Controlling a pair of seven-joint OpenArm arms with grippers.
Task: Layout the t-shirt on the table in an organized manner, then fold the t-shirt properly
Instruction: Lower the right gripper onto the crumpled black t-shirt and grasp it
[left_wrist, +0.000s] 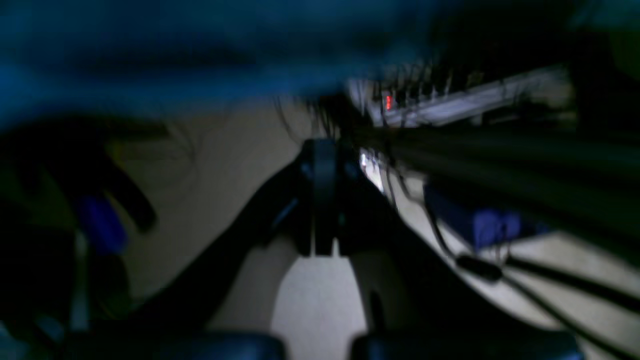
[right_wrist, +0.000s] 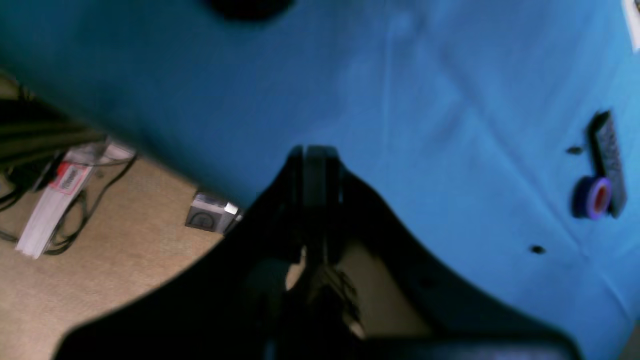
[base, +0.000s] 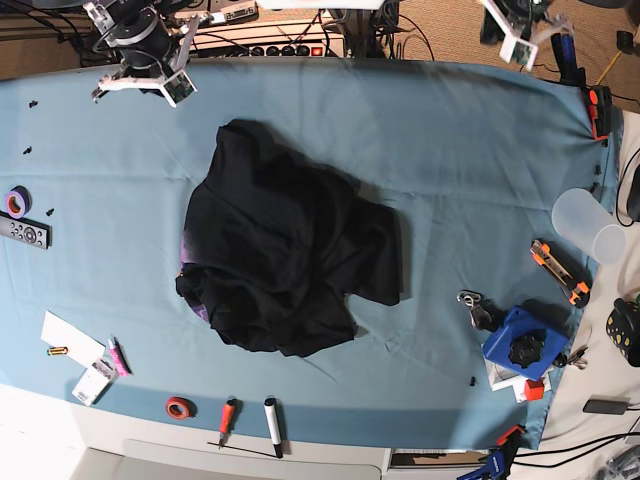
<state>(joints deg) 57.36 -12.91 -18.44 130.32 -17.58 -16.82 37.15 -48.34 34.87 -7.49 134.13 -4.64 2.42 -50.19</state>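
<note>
Apparently crumpled, t-shirt lies mid-table, far from both fingers.

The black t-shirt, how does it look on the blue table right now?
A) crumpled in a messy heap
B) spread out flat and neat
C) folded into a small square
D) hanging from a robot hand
A: the t-shirt lies bunched and wrinkled in the middle of the table, with neither hand touching it.
</note>
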